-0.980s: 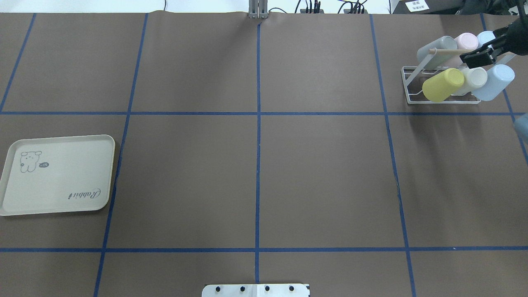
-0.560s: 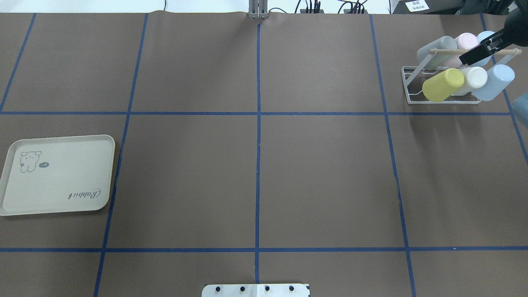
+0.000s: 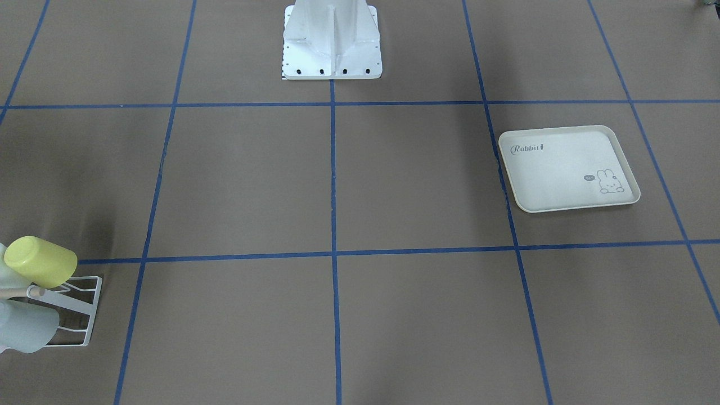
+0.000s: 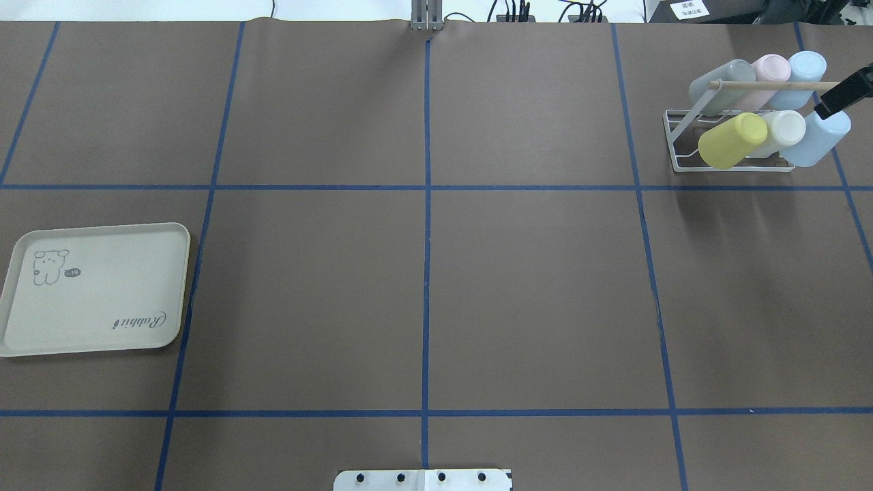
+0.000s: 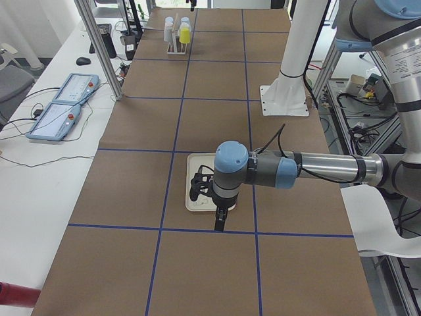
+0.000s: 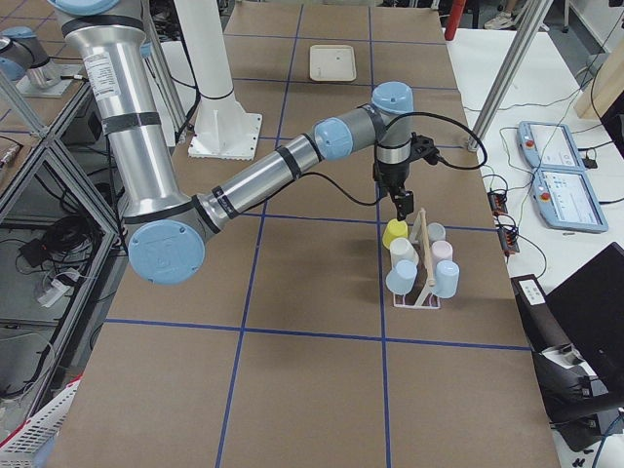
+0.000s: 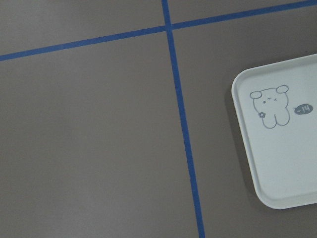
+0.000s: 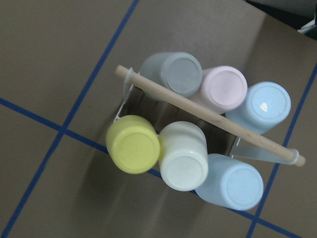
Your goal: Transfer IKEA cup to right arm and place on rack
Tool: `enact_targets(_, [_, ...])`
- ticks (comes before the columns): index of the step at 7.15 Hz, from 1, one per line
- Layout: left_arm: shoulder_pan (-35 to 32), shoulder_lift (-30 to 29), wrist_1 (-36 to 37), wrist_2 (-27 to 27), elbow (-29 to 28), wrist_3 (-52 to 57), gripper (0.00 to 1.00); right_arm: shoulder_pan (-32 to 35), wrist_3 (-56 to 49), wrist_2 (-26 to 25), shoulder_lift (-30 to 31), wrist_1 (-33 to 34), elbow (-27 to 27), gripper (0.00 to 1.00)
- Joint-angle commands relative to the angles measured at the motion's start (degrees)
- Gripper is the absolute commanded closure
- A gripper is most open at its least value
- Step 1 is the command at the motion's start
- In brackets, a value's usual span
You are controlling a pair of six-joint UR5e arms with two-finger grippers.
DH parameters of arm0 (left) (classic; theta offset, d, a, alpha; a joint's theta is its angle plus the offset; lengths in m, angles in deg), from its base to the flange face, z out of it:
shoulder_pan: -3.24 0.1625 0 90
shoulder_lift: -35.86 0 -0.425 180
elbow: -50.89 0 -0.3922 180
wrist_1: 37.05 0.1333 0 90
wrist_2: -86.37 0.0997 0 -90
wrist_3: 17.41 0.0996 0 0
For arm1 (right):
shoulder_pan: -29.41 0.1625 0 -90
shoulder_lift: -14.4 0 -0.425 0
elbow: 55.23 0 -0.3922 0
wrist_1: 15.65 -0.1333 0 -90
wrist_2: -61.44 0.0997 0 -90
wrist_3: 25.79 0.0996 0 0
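The rack (image 4: 672, 136) stands at the table's far right, a white wire stand with a wooden dowel (image 8: 208, 116). Several cups sit tilted on it: grey (image 4: 723, 85), pink (image 4: 771, 68) and pale blue (image 4: 808, 66) behind, yellow (image 4: 733, 140), white (image 4: 784, 129) and pale blue (image 4: 822, 140) in front. Only a black tip of my right gripper (image 4: 842, 99) shows at the overhead view's edge, by the dowel's right end; it hangs above the rack (image 6: 424, 263), holds no cup, and I cannot tell its state. My left gripper (image 5: 219, 220) hovers by the tray's near edge; I cannot tell its state.
A cream rabbit-print tray (image 4: 95, 290) lies bare at the table's left. The white robot base (image 3: 332, 39) stands at the middle of the near edge. Blue tape lines grid the brown table cover. Two teach pendants (image 5: 59, 105) lie on the side bench.
My right gripper has drawn back to the right, off the dowel's middle toward the view's edge. The cups and the rack have stayed put.
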Motion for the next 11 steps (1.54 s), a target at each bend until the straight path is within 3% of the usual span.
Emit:
enact_targets(1, [-4.5, -2.26, 6.68, 0.01, 0.05, 6.04, 0.0, 6.43, -9.83, 2.75, 6.33, 1.68, 0.39, 0.0])
enact_targets(3, [-6.89, -3.66, 6.07, -0.34, 0.31, -3.57, 0.0, 11.79, -11.16, 7.85, 14.76, 0.02, 0.39, 0.0])
enact_targets(6, [-6.8, -3.76, 1.27, -0.25, -0.12, -5.39, 0.0, 14.89, -12.41, 8.65, 24.44, -4.29, 2.84, 0.0])
enact_targets(9, [-6.8, -3.32, -1.67, -0.25, -0.56, -5.39, 0.0, 15.6, -9.36, 8.66, 24.74, -4.82, 2.86, 0.0])
enact_targets(11, [-6.8, -3.32, -1.84, -0.25, -0.57, -5.39, 0.0, 15.6, -5.74, 8.66, 24.38, -10.6, 3.82, 0.0])
